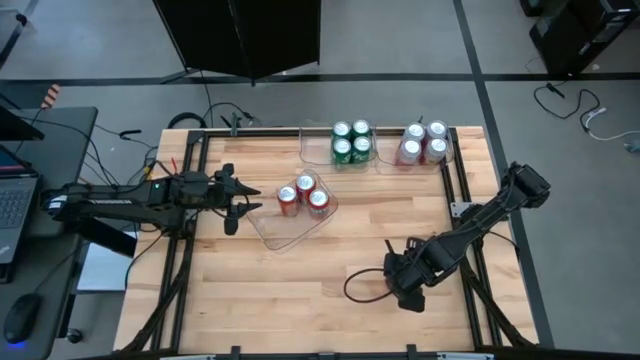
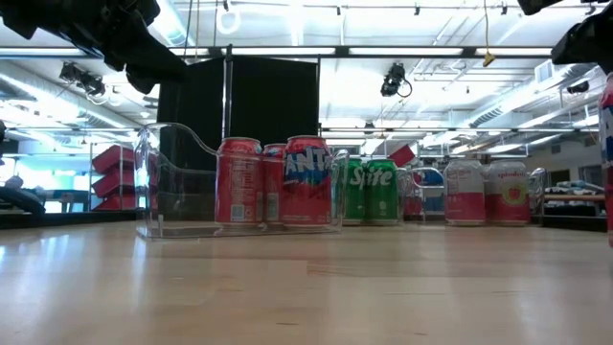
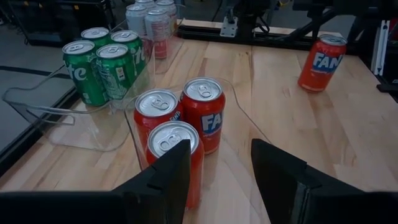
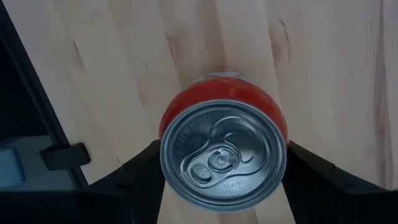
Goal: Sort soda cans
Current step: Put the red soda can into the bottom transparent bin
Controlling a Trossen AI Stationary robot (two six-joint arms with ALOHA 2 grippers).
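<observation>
Counter [image 1: 300,290]: light wooden top inside a dark frame, carrying three clear bins and all the cans.

Red Fanta cans [image 1: 303,193]: three stand upright, touching one another, at the far end of the tilted clear bin [image 1: 285,232] near the middle of the counter; the rest of that bin is bare.

Lone red Fanta can [image 4: 224,152]: upright on bare wood on the right side of the counter, well apart from the bins, directly under the right arm's wrist; its silver top with the pull tab faces the right wrist camera. The left wrist view also shows it standing alone on the wood.

Green Sprite cans [image 1: 351,142]: four packed upright in a clear bin [image 1: 315,150] at the far edge.

Silver-white and red cans [image 1: 424,143]: four upright in the next clear bin [image 1: 448,155], just beside the green group, nearer the right far corner.

Right gripper [image 4: 224,180]: low over the lone red can, one dark finger on each side of its body. Fingers apart around the can; whether they touch its sides cannot be told.

Left gripper [image 3: 221,180]: at the left of the counter, pointing at the red trio's bin. Fingers apart, holding nothing.
</observation>
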